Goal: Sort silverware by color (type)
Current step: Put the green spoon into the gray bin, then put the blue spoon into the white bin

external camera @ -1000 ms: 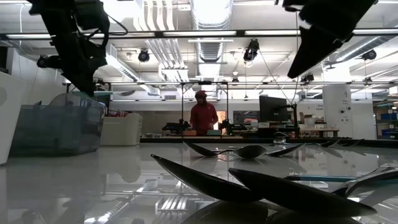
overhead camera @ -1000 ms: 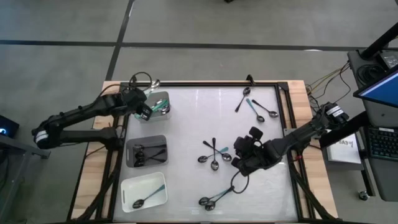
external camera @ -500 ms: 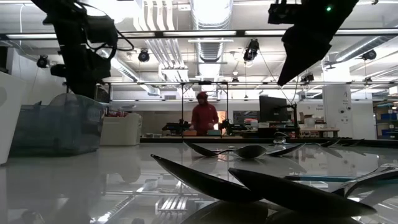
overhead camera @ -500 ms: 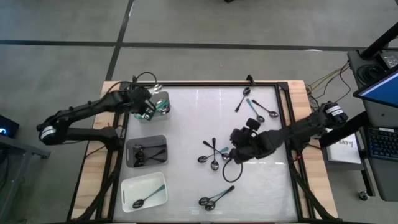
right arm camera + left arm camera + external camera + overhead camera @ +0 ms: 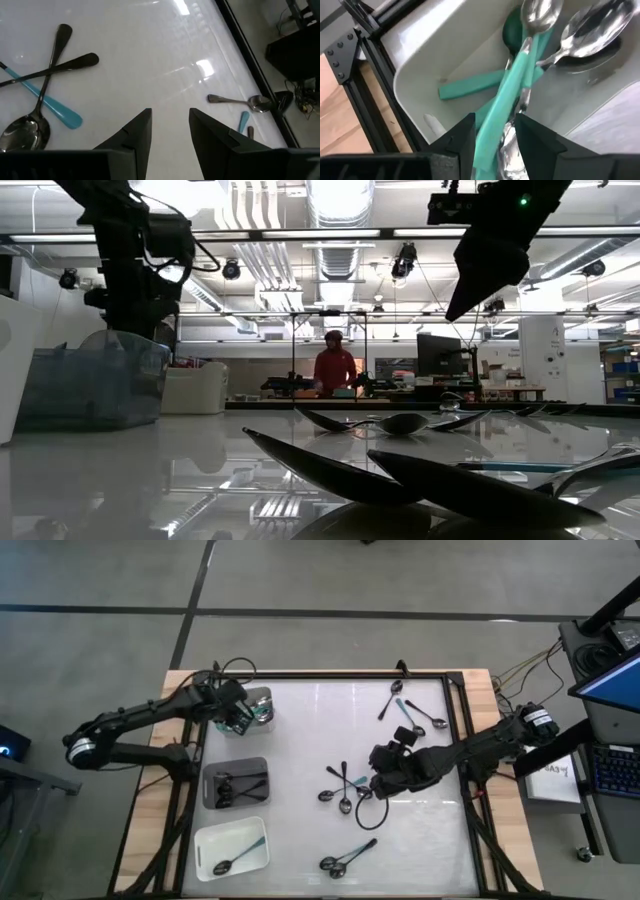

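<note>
My left gripper [image 5: 240,717] hangs over the pale tray [image 5: 262,698] at the table's far left, opening around a teal-handled spoon [image 5: 520,65]. Other teal-handled spoons [image 5: 470,87] lie in that tray. My right gripper [image 5: 378,783] hovers mid-table, open by a narrow gap and touching nothing, just right of a crossed cluster of black-handled and teal-handled spoons [image 5: 345,790]. In the right wrist view that cluster [image 5: 47,90] lies flat on the white tabletop ahead of my right gripper [image 5: 170,117]. My left gripper is letting go of the teal spoon's handle [image 5: 492,127] between its two fingers, coming from above and slanting down into the tray. The handle runs along the fingers, and the shiny bowl [image 5: 540,12] points away from them, above the spoons in the tray.
A grey tray [image 5: 210,775] holds dark-handled spoons and a white tray [image 5: 205,840] holds a single teal-handled one. Loose spoons lie at the far right [image 5: 410,712] and near the near edge [image 5: 345,858]. A black frame [image 5: 455,740] rims the table. A person [image 5: 333,370] stands far behind.
My right gripper has moved toward the table's left and far edges, still part open beside the crossed spoons in the middle. My left gripper has lowered slightly over the far-left tray, letting go of its spoon.
</note>
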Robot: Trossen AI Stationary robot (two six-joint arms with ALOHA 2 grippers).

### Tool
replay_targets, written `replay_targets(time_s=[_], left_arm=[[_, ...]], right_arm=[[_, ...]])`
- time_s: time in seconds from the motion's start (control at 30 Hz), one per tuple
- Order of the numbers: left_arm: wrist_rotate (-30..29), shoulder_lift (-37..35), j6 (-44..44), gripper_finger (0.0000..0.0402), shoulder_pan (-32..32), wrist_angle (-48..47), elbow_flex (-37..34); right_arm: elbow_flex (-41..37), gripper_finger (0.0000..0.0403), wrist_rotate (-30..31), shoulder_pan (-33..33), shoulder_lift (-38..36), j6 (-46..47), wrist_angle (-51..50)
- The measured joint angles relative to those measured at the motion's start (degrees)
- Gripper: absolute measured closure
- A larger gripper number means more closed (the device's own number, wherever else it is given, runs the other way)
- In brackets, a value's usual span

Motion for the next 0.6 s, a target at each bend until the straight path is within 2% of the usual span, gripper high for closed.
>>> replay_targets(time_s=[0.07, 0.17, 0.33, 0.47, 0.6], left_arm=[[0.5, -0.6, -0.2, 0.0281, -0.3, 0.3, 1.0], [4.9, -1.3, -0.3, 0.0280, -1.3, 2.2, 2.8], [13.3, -1.4, -1.2, 0.0279, -5.4, 13.1, 4.6], [14.7, 0.1, -3.5, 0.0279, -10.6, 21.7, 4.6], [14.8, 3.1, -6.7, 0.0279, -18.5, 29.3, 4.6]], right_arm=[[0.0, 0.0280, -0.1, 0.0, 0.0, -0.1, -0.1], [0.0, 0.0280, -0.4, 0.0, 0.0, -0.1, -0.6], [0.0, 0.0280, -2.9, 0.1, 0.0, 0.1, -2.9], [0.0, 0.0280, -3.5, 0.1, 0.0, 1.6, -5.3], [0.0, 0.0280, -4.9, 0.1, 0.0, 3.8, -8.8]])
